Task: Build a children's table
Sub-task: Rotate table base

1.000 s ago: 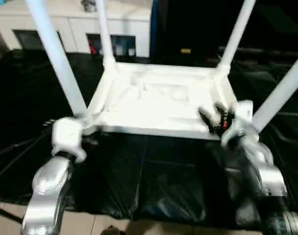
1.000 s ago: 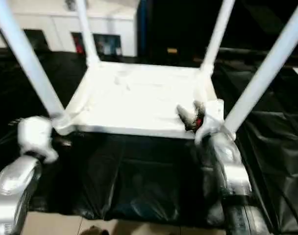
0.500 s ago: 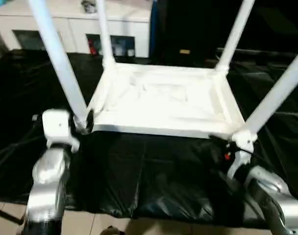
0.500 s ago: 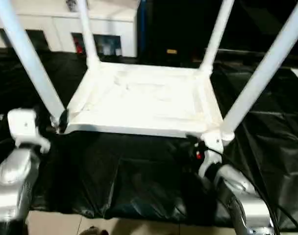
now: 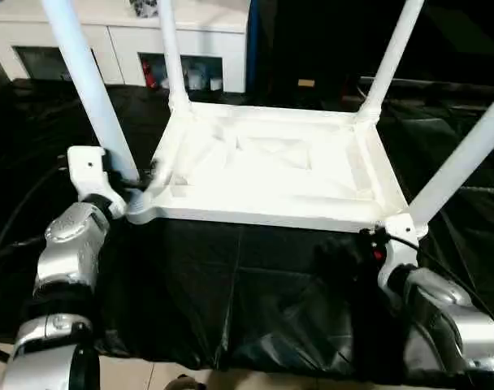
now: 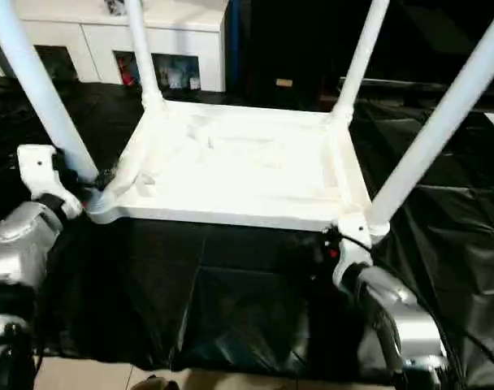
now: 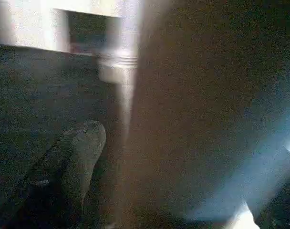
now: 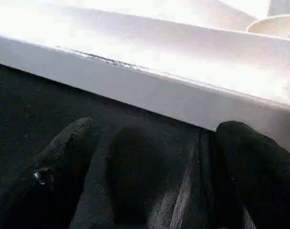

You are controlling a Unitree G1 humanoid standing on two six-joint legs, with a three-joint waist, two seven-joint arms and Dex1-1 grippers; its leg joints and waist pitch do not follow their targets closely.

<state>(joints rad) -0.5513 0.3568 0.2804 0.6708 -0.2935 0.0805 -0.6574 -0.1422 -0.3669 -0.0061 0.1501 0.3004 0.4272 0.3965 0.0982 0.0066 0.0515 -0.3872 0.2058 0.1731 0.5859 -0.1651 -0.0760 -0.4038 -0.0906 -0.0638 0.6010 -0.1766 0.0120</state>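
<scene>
Children's table [image 5: 271, 166]: white plastic, smooth, slight sheen; legs same. Desk [image 5: 255, 301]: covered in black sheeting, glossy, creased. Forearms [image 5: 68, 244]: silver, polished, metallic-looking. Fingers [image 8: 64, 157]: black, matt.

Your children's table [image 5: 271, 166] lies upside down on the desk [image 5: 255, 301], four legs up. Left tool [image 5: 145, 180] at its near left corner; right tool [image 8: 150, 162] just before its near right edge.
</scene>
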